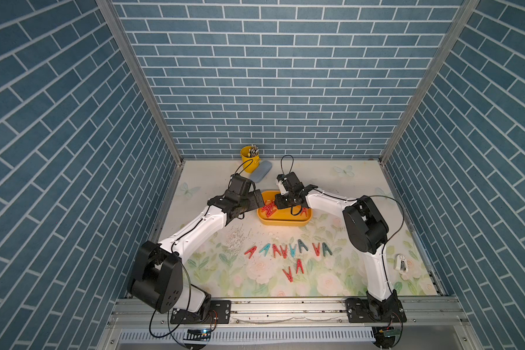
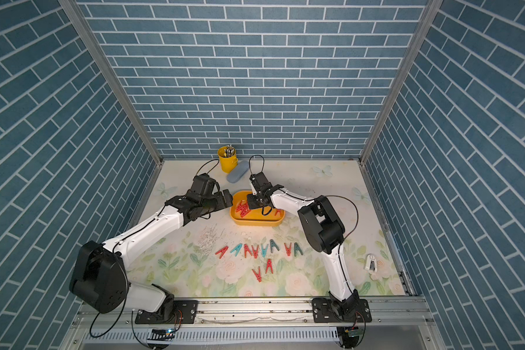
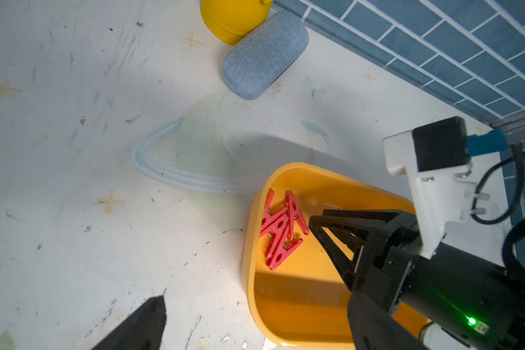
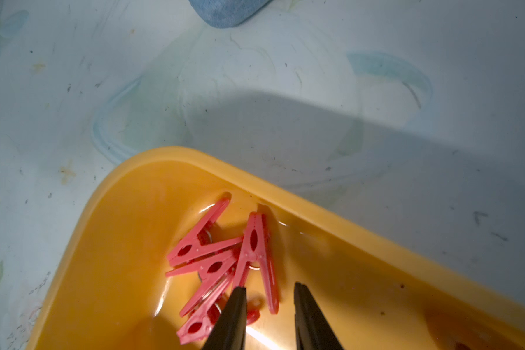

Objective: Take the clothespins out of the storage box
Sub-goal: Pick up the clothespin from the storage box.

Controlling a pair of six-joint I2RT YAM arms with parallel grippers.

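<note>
Floral tabletop (image 1: 331,281) nearest me holds rows of red and teal clothespins (image 1: 288,251) and a white gadget (image 1: 402,262) whose marking I can't read. Farther back, more red ones lie in the yellow tray (image 1: 285,222). My right gripper (image 4: 269,288) stands slightly apart astride one; left gripper (image 1: 259,200) gapes beside the tray.

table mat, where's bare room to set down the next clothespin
Bare: the mat between the clothespin row and the front rail, beside the two stray pegs; also the back right corner beyond the right arm. Crowded: the row itself, and the storage box, with the right gripper inside.
</note>
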